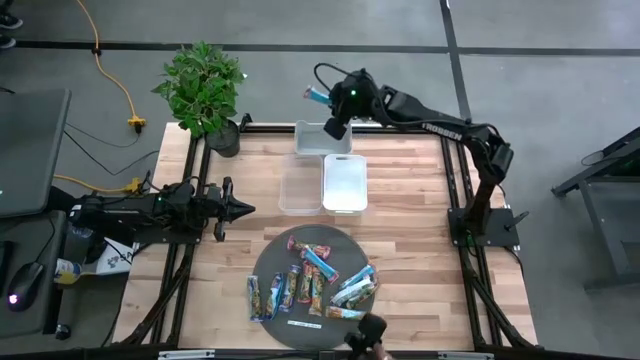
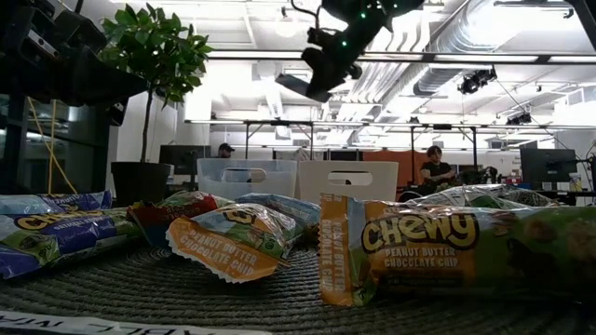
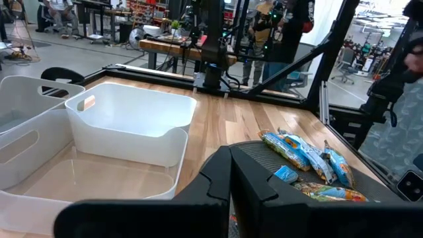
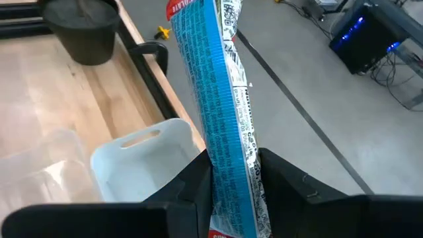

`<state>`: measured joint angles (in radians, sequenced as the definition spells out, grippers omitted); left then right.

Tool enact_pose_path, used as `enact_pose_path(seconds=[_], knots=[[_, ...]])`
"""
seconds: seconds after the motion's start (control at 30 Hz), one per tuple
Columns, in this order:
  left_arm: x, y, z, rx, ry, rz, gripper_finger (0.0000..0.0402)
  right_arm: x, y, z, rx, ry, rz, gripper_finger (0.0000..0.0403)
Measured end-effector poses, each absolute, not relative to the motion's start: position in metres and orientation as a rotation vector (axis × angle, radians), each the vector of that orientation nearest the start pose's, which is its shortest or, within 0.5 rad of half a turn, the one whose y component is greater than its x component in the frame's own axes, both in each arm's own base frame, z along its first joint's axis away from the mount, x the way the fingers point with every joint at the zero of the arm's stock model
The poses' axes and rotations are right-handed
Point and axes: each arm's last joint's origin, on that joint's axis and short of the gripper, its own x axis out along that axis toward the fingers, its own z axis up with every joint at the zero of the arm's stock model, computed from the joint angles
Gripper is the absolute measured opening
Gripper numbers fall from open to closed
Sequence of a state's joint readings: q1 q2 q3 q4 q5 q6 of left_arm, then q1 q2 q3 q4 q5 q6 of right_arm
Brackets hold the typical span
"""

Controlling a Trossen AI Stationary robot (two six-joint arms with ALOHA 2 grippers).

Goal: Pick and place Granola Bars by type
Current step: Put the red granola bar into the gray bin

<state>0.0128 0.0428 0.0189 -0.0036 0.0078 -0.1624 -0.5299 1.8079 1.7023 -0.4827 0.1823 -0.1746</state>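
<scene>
Several granola bars point(image 1: 312, 285) in blue, red, green and orange-brown wrappers lie flat on a round grey mat point(image 1: 275, 262) near the table's front edge. One blue bar point(image 4: 215, 99) is up in the air in my right gripper point(image 4: 234, 192), which hangs high over the table's far edge point(image 1: 328, 98), above the far white bin point(image 1: 322, 138). In the low view that gripper point(image 2: 317, 70) shows at the top. My left gripper point(image 1: 240, 208) waits shut at the table's left, touching nothing. My right gripper pinches the blue bar between its two fingers point(image 4: 195, 188), one on each long edge, near the bar's lower end point(image 4: 231, 175). The bar lies along the fingers, and most of its length sticks out past the fingertips. It is lifted clear, slanting over the far bin.
A clear bin point(image 1: 298, 182) and a white bin point(image 1: 345, 182) stand side by side mid-table, with the third bin behind them. A potted plant point(image 1: 203, 90) stands at the far left corner. A thin white label strip point(image 1: 303, 323) lies at the mat's front. People sit in the room beyond.
</scene>
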Motion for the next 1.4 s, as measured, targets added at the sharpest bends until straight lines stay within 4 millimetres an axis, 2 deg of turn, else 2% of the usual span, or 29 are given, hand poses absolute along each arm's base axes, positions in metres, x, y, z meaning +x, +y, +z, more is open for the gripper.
enact_pose_path(seconds=[0.2,0.37,0.6,0.83,0.97,1.07,1.17,1.4], knots=[[0.099,0.001,0.166,-0.163,0.027,0.007,0.0000,0.343,-0.236,0.336,-0.107,0.668,-0.608,0.0096],[0.099,0.001,0.166,-0.163,0.027,0.007,0.0000,0.340,-0.247,0.338,-0.114,0.622,-0.618,0.0096],[0.099,0.001,0.166,-0.163,0.027,0.007,0.0000,0.342,-0.247,0.343,-0.163,0.609,-0.608,0.0096],[0.099,0.001,0.166,-0.163,0.027,0.006,0.0000,0.345,-0.247,0.371,-0.168,0.596,-0.608,0.0097],[0.099,0.001,0.166,-0.163,0.027,0.006,0.0000,0.353,-0.253,0.384,-0.170,0.656,-0.591,0.0097],[0.099,0.001,0.166,-0.163,0.027,0.006,0.0000,0.360,-0.257,0.386,-0.181,0.745,-0.555,0.0097],[0.099,0.001,0.166,-0.163,0.027,0.006,0.0000,0.368,-0.263,0.377,-0.168,0.864,-0.512,0.0097],[0.099,0.001,0.166,-0.163,0.027,0.007,0.0000,0.377,-0.265,0.319,-0.141,1.069,-0.422,0.0097]])
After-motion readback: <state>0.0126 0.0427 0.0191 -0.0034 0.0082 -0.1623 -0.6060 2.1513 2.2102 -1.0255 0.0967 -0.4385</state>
